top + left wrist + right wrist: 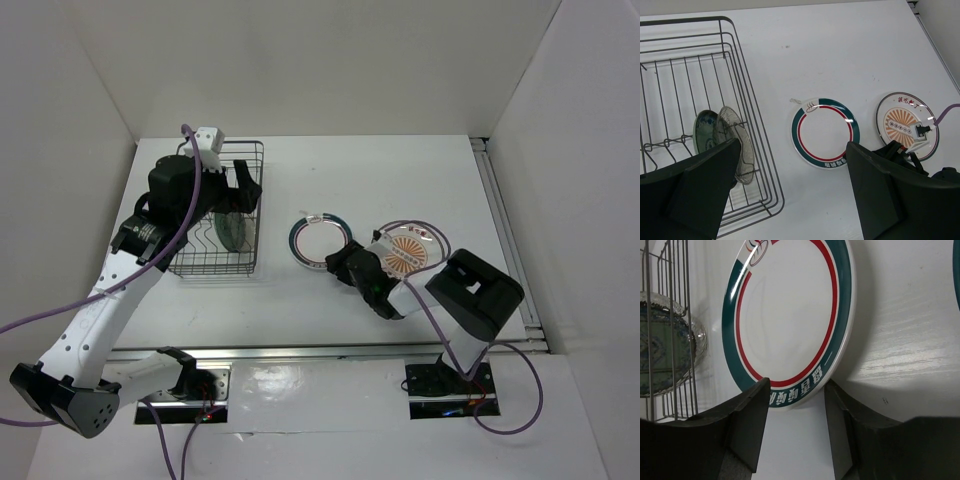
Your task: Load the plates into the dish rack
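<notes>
Teal-patterned plate (704,131) and pale grey plate (735,145) stand upright in the dish rack (261,200) at the desk's far left corner, so I judge the task half done. Ring-rimmed plate (320,241) lies flat mid-desk and sunburst plate (408,252) flat toward the right edge, both outstanding. Right pincer (797,385) is spread astride the ring-rimmed plate's near rim; left pincer (792,147) hangs wide and empty above the rack.

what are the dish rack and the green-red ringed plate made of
Dish rack: thin dark grey wire, probably coated metal, dull finish. Green-red ringed plate: glossy white, glazed ceramic or melamine, hard to tell which; its rim shows glints in the right wrist view.
</notes>
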{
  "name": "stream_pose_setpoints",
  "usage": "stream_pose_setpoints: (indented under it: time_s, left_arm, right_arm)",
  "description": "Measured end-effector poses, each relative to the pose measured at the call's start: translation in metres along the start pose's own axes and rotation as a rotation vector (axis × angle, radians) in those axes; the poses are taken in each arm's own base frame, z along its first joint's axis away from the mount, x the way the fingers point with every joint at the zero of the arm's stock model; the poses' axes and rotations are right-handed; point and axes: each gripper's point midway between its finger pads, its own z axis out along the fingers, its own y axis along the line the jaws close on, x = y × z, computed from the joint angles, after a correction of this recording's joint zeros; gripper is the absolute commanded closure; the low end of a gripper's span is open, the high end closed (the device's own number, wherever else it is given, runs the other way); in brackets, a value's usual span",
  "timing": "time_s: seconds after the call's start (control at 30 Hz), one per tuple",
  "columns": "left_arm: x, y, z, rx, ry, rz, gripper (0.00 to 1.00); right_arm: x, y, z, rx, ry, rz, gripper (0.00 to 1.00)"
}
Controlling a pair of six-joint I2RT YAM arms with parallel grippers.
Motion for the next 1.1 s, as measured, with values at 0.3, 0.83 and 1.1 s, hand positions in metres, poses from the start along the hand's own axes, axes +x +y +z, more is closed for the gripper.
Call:
stream_pose_setpoints:
  time_s: [0.3, 0.83, 1.1]
  left_arm:
    - [0.001, -0.002, 0.000, 0.012, 0.003, 0.000, 0.00]
    - [0.001, -0.003, 0.000, 0.017, 0.006, -0.002, 0.00]
    - [0.006, -0.004, 0.005, 0.024, 0.024, -0.004, 0.00]
  right_arm:
    - [0.002, -0.006, 0.010, 0.045, -0.019, 0.053, 0.89]
    - [-0.017, 0.008, 0.019, 0.107, -0.081, 0.108, 1.00]
    - [-0.058, 0.022, 0.001, 0.098, -0.174, 0.104, 1.00]
